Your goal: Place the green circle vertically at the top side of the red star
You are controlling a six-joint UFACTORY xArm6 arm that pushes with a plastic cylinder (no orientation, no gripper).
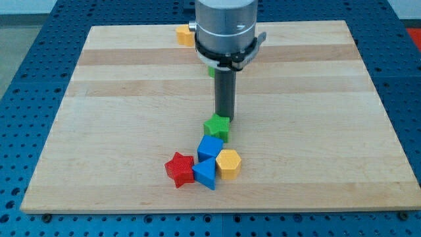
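Observation:
The red star (179,168) lies near the view's bottom, left of centre. A small green piece (210,70) shows beside the rod under the arm's body at the view's top; most of it is hidden and its shape cannot be told. My tip (225,120) rests at the upper right edge of a green star-like block (216,127), touching or nearly touching it. That green block sits just above a blue cube (210,147), up and to the right of the red star.
A blue triangle (204,173) lies against the red star's right side. A yellow hexagon (228,163) sits right of the triangle. Another yellow block (185,35) lies at the board's top edge, left of the arm. The wooden board (99,131) rests on a blue perforated table.

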